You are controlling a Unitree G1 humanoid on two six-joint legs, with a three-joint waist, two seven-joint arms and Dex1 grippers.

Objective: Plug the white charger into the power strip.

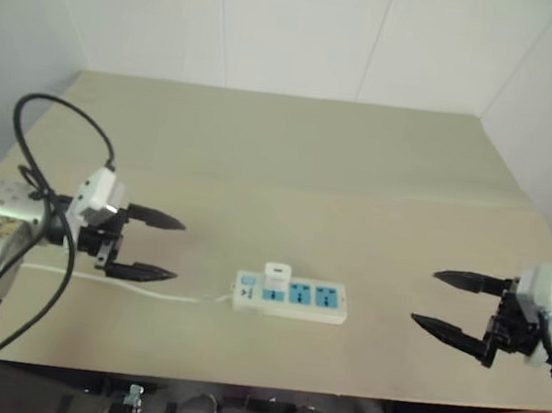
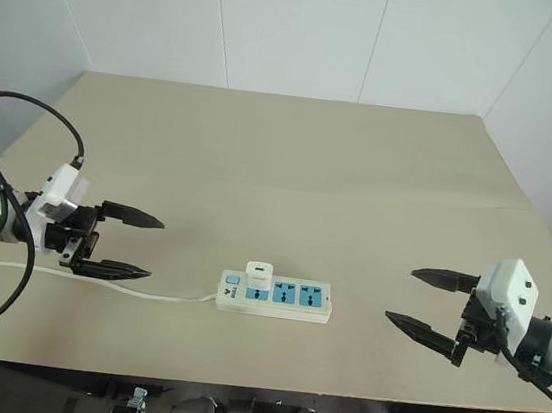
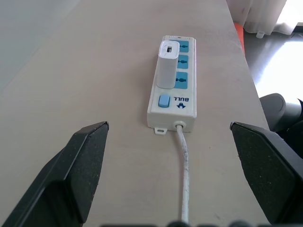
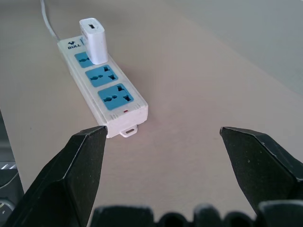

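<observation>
Two sets of jaws, wide open and empty, flank the power strip (image 1: pixel 291 297) lying crosswise between them on the table (image 1: pixel 292 158), white charger (image 1: pixel 276 276) upright in its socket nearest the left gripper (image 1: pixel 155 246), right gripper (image 1: pixel 445 303) farther off

The white charger (image 3: pixel 166 64) hides its prongs and most of one blue socket of the power strip (image 3: pixel 185 101); the strip's cord (image 3: pixel 184 184) runs off the wrist view's edge.

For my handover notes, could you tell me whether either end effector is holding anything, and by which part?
Nothing is held. The left end effector and right end effector are open, apart from the white charger standing in the power strip.
</observation>
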